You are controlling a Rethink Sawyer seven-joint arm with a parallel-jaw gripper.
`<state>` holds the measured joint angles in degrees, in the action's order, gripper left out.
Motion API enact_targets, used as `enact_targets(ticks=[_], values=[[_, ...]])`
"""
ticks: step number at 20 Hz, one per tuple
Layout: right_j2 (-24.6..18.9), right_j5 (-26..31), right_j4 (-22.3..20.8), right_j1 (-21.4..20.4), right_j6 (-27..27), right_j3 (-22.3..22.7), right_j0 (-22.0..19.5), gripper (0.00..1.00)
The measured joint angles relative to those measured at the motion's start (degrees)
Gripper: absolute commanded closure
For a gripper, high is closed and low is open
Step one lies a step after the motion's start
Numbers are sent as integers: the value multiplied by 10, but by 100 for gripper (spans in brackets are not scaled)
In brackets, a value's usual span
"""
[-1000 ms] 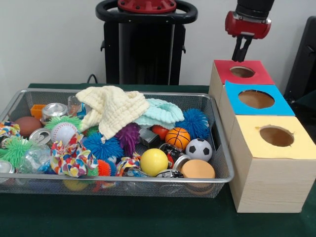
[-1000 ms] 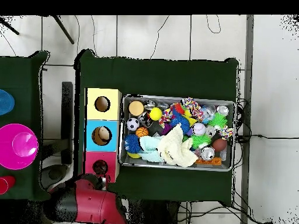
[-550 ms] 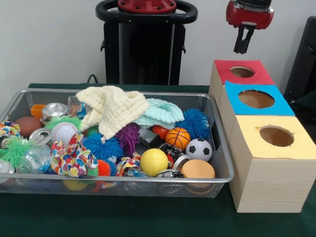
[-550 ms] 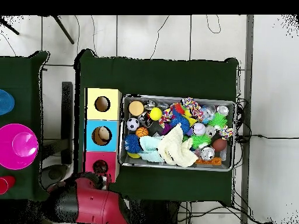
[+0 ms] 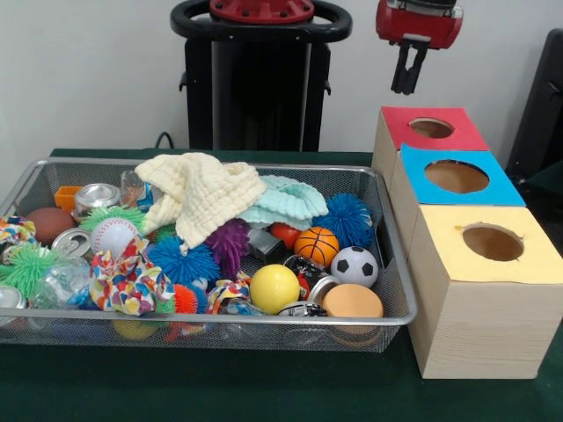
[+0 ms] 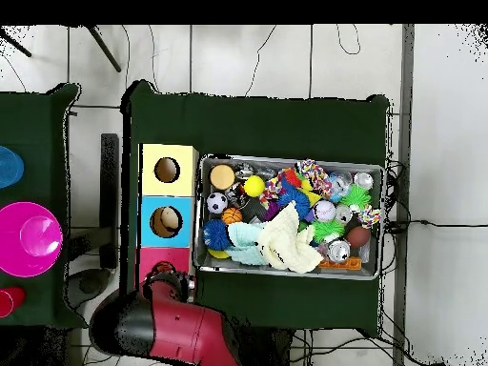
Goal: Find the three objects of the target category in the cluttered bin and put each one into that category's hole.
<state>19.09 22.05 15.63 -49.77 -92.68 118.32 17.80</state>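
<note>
My gripper [image 5: 406, 86] hangs high above the table, up and to the left of the red box [image 5: 400, 132]. Its fingers are closed and hold nothing. A wire bin [image 5: 220, 320] is packed with clutter: a cream cloth [image 5: 202, 198], a mint cloth [image 5: 290, 200], a basketball [image 5: 317, 246], a soccer ball [image 5: 354, 266], a yellow ball [image 5: 274, 288], a baseball [image 5: 114, 236], spiky balls [image 5: 347, 218] and cans [image 5: 97, 198]. In the overhead view the red arm [image 6: 167, 329] covers part of the red box [image 6: 149, 259] and hides the gripper.
Three wooden boxes with round holes stand in a row beside the bin: red, blue [image 5: 497, 189] and yellow [image 5: 537, 264]. Seen from overhead, the bin [image 6: 291, 158] sits on a green cloth, and a pink dish [image 6: 29, 238] rests on a side table.
The gripper has risen from just above the red box's hole and shifted left toward the bin side. The bin's contents have not moved.
</note>
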Motion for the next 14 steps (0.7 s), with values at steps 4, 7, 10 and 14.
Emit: enact_targets(ticks=[4, 7, 10, 14], values=[[0, 0, -8, -3, 0, 0, -6, 100], [0, 0, -14, -6, 0, 0, -6, 100], [0, 0, -19, -10, 0, 0, -6, 100], [0, 0, -19, -14, 0, 0, -6, 100]])
